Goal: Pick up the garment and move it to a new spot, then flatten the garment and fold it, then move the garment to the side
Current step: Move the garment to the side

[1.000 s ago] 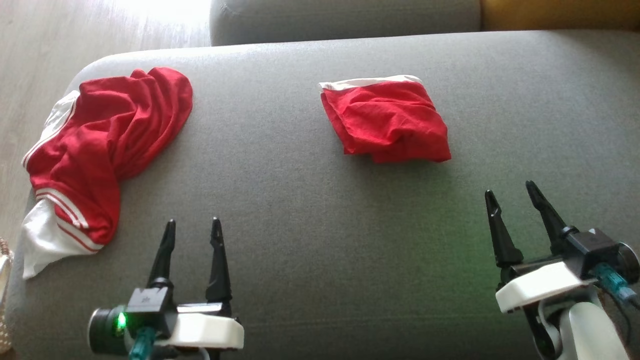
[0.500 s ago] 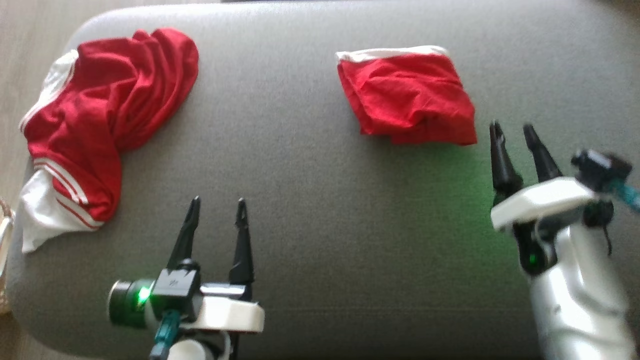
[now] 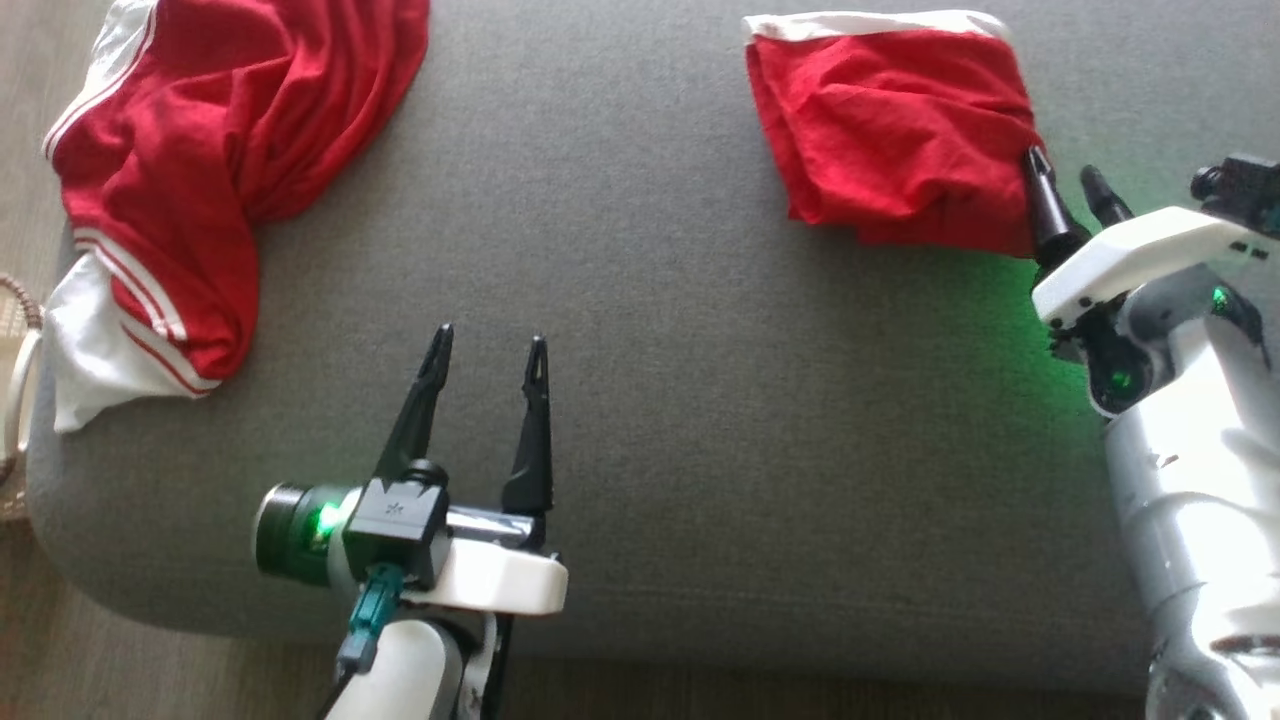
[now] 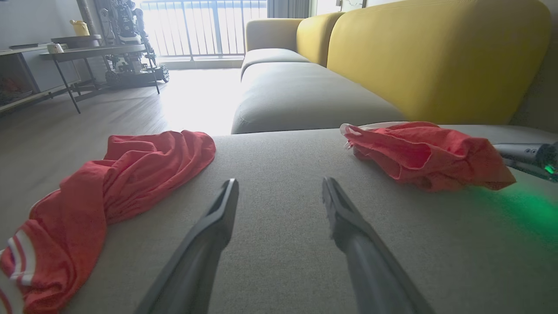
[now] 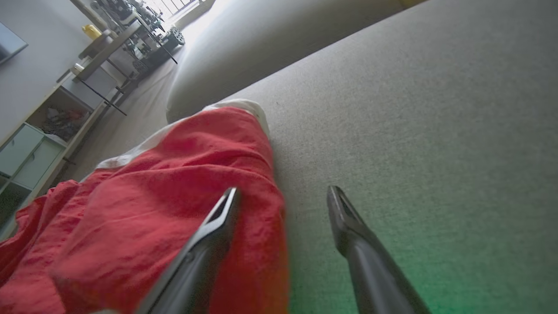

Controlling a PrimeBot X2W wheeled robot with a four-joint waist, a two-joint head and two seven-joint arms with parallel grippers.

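1. Right wrist view: the wide right claw (image 5: 282,192) straddled the right edge of the folded red jersey garment (image 5: 174,196), far right on the grey sofa cushion (image 5: 414,109).
2. Left wrist view added a yellow backrest (image 4: 436,56).
3. Two garments: the crumpled red striped-trim garment (image 3: 210,130) lay far left. Two claws: the left claw (image 3: 490,336) gaped wide, near the middle.

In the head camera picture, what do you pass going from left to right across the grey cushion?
Crumpled red garment → left end effector → folded red garment → right end effector.
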